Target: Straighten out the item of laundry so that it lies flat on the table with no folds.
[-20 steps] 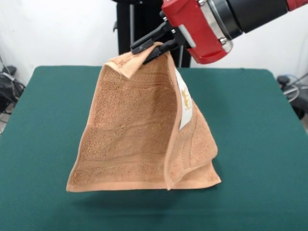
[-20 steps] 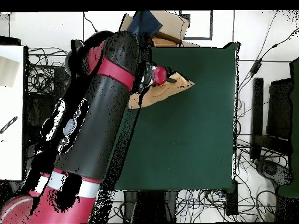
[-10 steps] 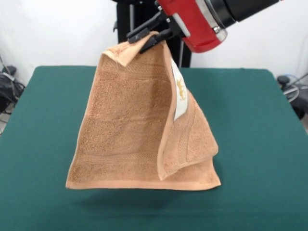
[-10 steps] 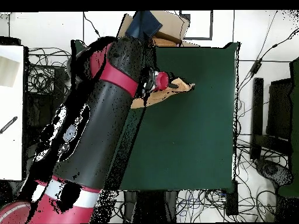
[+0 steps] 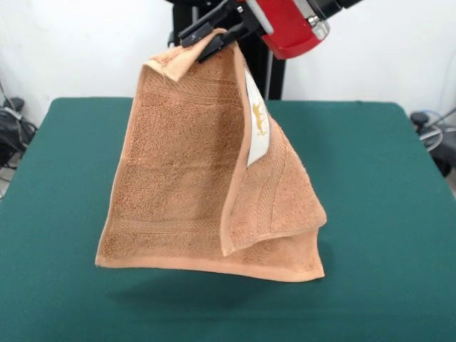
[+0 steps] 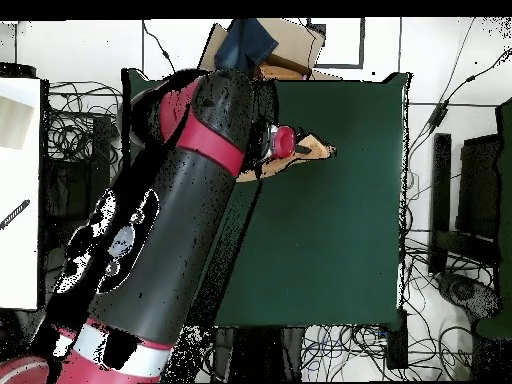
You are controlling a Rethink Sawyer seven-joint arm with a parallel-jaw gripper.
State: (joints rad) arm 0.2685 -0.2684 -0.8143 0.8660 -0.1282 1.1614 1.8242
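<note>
Front view: the hand [image 5: 211,37] is clenched on one top corner of the towel [image 5: 206,171], which hangs clear of the tabletop [image 5: 385,214], with a shadow beneath its lower edge. The cloth is doubled: a right-hand flap folds forward over the main panel, and the white tag [image 5: 256,128] shows along the fold.

Overhead view: the arm [image 6: 170,230] covers only the left part of the scene; only a tan sliver of the towel [image 6: 312,152] shows past the hand [image 6: 300,147], over the far part of the tabletop [image 6: 340,250].

Judgement: to do this well, lower until the bottom edge touches, then drag sideways away from the fold so the flap peels open before release. Dropping straight down would likely trap the fold.
</note>
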